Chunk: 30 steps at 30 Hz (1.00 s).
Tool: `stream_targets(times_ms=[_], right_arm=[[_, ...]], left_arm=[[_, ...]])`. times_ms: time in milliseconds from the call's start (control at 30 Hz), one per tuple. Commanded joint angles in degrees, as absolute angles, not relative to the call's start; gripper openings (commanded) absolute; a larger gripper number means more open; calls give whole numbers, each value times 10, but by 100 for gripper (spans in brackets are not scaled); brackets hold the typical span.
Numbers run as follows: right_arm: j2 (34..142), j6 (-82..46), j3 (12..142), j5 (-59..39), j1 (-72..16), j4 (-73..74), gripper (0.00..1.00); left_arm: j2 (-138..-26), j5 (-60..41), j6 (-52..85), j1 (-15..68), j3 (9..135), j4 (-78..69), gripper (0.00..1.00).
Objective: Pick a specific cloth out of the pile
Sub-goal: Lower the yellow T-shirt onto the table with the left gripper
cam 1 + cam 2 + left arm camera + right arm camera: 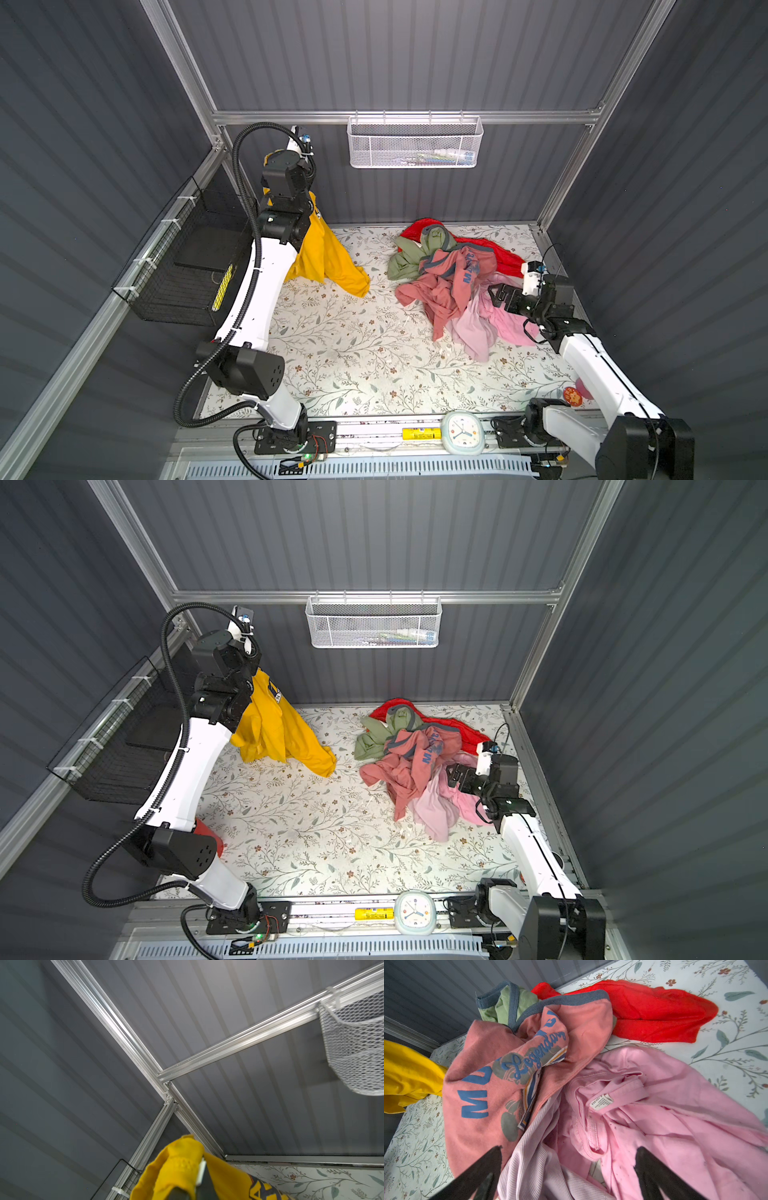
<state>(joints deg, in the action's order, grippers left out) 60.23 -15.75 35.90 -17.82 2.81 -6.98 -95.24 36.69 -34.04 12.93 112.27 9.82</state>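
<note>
A floral-print counter sits inside grey ribbed walls, a white mesh basket on the back rail. The left arm reaches high by the back-left corner, the left end effector clenched on the yellow cloth, whose lower end rests on the counter, apart from the pile. The right end effector hangs spread wide over the pile.

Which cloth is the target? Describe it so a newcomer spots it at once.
On the floral table, the pile lies at the back right. The cloth is apart from it, far left, hanging from the shut left gripper and draping down to the table. It alone is bright yellow, with a navy emblem.
</note>
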Motion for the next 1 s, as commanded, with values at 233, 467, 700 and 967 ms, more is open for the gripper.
stream_targets(times_ms=[233,467,700,967], right_arm=[[601,-142,376,-154,22,-86,99],[604,-139,381,-153,16,-87,99],[605,-141,387,-150,10,-90,99],[610,-138,397,-147,2,-101,99]], left_arm=[[-955,411,-463,110,1201,16,0],[-953,406,-448,110,1156,26,0],[-958,421,-422,194,1067,24,0],[-960,326,-206,241,1049,135,0]])
